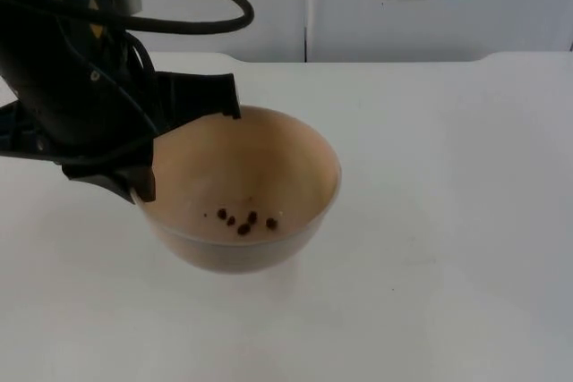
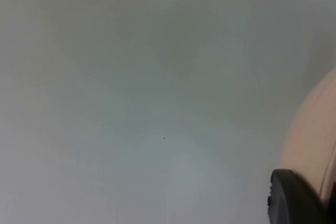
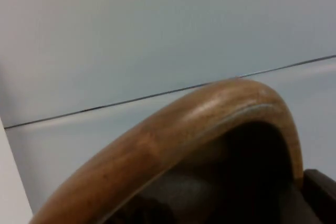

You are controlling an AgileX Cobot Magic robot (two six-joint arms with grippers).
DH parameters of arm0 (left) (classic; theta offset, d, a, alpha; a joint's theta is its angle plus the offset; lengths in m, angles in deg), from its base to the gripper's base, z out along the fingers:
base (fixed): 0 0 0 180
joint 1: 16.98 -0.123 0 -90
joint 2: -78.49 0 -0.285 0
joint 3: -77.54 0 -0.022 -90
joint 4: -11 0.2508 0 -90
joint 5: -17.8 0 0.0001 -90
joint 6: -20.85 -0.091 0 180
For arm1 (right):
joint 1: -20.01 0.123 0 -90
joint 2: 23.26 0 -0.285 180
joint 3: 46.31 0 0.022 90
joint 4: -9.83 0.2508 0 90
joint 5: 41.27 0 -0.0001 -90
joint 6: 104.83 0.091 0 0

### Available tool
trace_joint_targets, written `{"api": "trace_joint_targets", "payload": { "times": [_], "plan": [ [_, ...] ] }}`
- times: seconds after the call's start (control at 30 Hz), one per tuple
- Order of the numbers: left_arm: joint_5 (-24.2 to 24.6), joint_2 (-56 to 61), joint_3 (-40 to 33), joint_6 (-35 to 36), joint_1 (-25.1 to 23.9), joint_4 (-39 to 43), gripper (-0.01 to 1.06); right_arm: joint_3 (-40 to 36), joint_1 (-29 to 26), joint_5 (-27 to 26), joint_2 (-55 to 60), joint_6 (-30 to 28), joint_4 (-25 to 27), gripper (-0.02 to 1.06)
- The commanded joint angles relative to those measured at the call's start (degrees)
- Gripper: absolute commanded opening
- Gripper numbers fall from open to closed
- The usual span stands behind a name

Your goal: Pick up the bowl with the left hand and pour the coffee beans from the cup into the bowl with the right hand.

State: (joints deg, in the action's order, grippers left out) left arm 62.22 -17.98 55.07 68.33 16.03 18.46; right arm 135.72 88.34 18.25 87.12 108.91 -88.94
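Bowl [image 1: 240, 187], a few beans [image 1: 243, 221] inside, is held at its rim by the left gripper [image 1: 183, 145]. Right gripper holds a brown cup [image 3: 210, 114], its fingers mostly hidden.

White table top [image 1: 448, 221] ending at a grey partition wall [image 1: 430, 24], nothing discernibly resting directly on it.

1. One round, cream-coloured bowl [image 1: 269, 163] is showing in the top view, above the white counter [image 1: 448, 221].
2. Five small dark brown coffee beans [image 1: 244, 221] are lying in the bottom of it.
3. One brown wooden cup [image 3: 173, 140] is showing in the right wrist view.
4. One black left claw [image 1: 183, 145] is gripping the bowl's rim.
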Motion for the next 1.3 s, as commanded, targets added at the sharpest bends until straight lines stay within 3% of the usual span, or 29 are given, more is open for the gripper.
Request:
{"api": "trace_joint_targets", "payload": {
  "times": [0.0,0.4,0.8,1.27],
  "plan": [
    [0.1,0.6,-0.2,0.5,0.3,-0.7,0.0,-0.1,0.4,1.8,-0.6,-0.1,-1.2,0.0],
    [0.2,0.6,-0.2,0.5,0.3,-1.0,0.0,-0.1,3.3,7.4,-0.6,-0.1,-1.2,0.0],
    [0.2,0.6,-0.2,0.5,0.3,-1.0,0.0,-0.1,4.2,7.8,-0.6,-6.6,-1.2,0.0],
    [0.2,0.6,-0.2,0.5,0.3,-1.1,0.0,-0.1,4.2,5.9,-0.6,-6.4,-1.2,0.0]
  ]
}}
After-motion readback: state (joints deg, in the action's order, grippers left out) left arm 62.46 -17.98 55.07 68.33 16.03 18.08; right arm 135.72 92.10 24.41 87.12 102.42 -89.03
